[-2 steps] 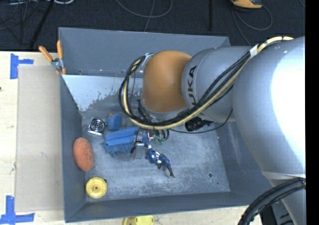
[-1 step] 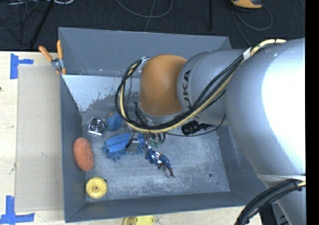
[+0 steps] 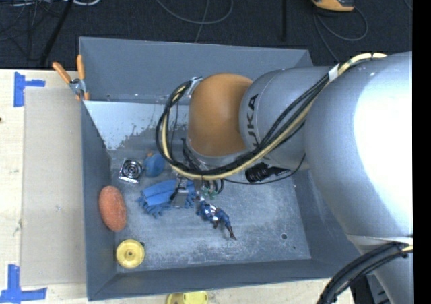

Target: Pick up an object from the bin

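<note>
My gripper (image 3: pixel 182 192) is low in the middle of the bin, mostly hidden under the wrist's orange cover. It sits right at the right end of a crumpled blue thing (image 3: pixel 157 197) lying on the bin floor. Just right of it, and a little nearer the front, lies a small blue figure with dark limbs (image 3: pixel 216 216). A rounded blue piece (image 3: pixel 153 164) lies a short way to the back left of the gripper.
A shiny silver metal part (image 3: pixel 130 171) rests near the left wall. In front of it lies an orange-red oval (image 3: pixel 112 207), and a yellow round piece (image 3: pixel 130 253) sits in the front left corner. The arm covers the bin's right and back parts.
</note>
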You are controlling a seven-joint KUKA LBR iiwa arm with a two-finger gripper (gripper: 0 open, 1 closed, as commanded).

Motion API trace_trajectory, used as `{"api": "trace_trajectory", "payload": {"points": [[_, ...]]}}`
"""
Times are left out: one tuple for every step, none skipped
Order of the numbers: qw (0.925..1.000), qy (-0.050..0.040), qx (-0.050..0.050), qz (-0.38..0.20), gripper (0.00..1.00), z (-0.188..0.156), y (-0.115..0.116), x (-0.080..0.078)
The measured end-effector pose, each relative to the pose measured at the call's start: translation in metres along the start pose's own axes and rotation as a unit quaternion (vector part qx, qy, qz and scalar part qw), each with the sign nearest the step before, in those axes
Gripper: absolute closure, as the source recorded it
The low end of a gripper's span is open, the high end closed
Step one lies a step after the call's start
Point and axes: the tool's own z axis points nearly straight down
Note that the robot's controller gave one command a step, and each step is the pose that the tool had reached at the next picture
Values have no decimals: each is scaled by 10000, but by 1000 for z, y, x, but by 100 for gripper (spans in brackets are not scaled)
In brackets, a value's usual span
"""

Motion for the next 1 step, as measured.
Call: {"api": "trace_trajectory", "payload": {"points": [[9996,11,10,-299,100,-201,-33,-12]]}}
